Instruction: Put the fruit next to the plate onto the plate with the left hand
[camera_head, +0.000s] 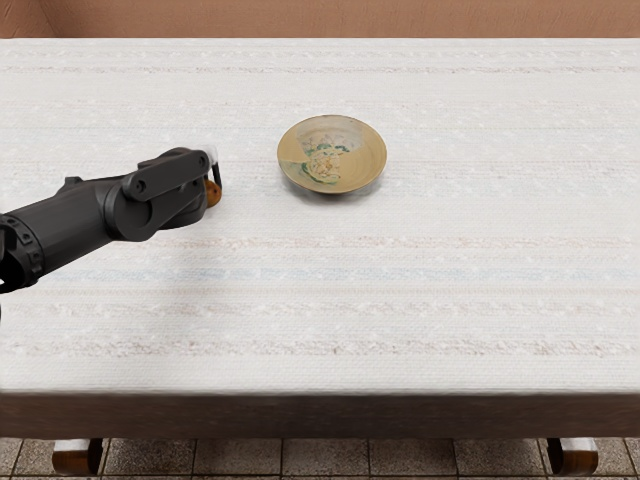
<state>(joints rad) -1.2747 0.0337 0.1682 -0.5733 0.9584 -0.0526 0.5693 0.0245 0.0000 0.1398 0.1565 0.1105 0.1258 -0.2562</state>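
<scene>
Table (420, 300): broad, flat, pale woven-looking cover with faint stripes; room for a dropped fruit to roll off. Left arm (90, 215): dark, matte, cylindrical, masking the left hand (195, 180); finger state impossible to tell, weak hold possible. Plate (332, 153): round, shallow, glazed tan, painted centre; liable to be nudged. Fruit (213, 193): small orange sliver at plate's 9 o'clock, near but apart.

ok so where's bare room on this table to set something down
Bare table along the front edge and everywhere right of the plate, also the strip behind it. Crowded only left of the plate, where the left hand sits over the fruit.
</scene>
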